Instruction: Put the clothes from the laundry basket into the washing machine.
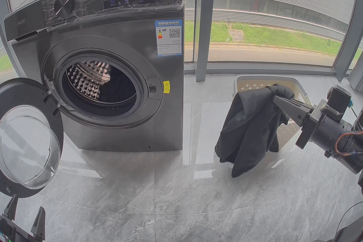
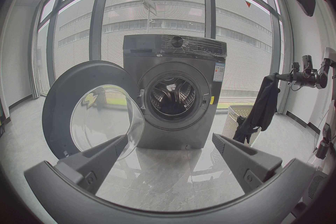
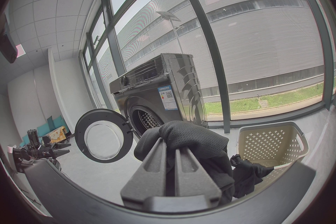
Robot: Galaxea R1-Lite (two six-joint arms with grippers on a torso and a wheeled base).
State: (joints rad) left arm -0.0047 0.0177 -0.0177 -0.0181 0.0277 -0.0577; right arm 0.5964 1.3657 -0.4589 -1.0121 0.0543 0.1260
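A grey front-loading washing machine (image 1: 113, 65) stands at the left with its round door (image 1: 28, 140) swung wide and the steel drum (image 1: 100, 86) showing. A cream laundry basket (image 1: 264, 84) sits on the floor to its right. My right gripper (image 1: 281, 100) is shut on a dark garment (image 1: 251, 129), which hangs above the basket's front and drapes down its near side. In the right wrist view the same garment (image 3: 189, 137) bunches over the closed fingers (image 3: 185, 168), beside the basket (image 3: 273, 140). My left gripper (image 2: 168, 146) is open low at the left, facing the machine (image 2: 175, 91).
Tall windows and a grey pillar (image 1: 204, 16) stand behind the machine and basket. Glossy marble floor (image 1: 181, 197) spreads between me and the machine. The open door (image 2: 92, 109) juts out to the machine's left.
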